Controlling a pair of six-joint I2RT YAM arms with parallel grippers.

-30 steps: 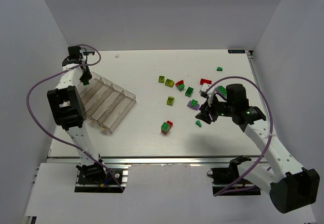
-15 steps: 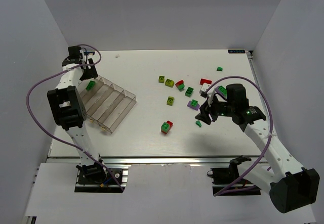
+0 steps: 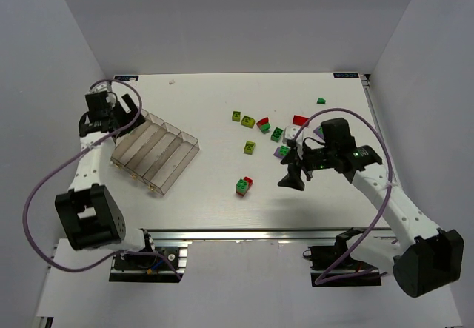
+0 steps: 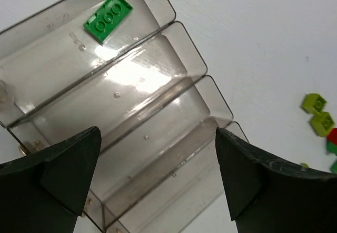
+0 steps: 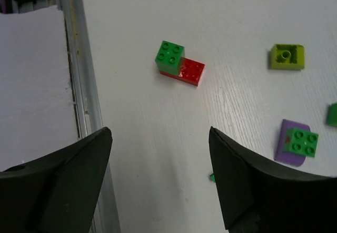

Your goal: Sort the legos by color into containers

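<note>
Left wrist view shows the left gripper [image 4: 157, 154] with its fingers wide apart and holding nothing, above the clear tray [image 4: 202, 67]. One green lego [image 4: 108, 18] lies in the tray's end compartment. The right gripper [image 5: 159, 149] is also spread and empty over the worktop [image 5: 237, 12], near a green-and-red lego [image 5: 179, 64].
</note>
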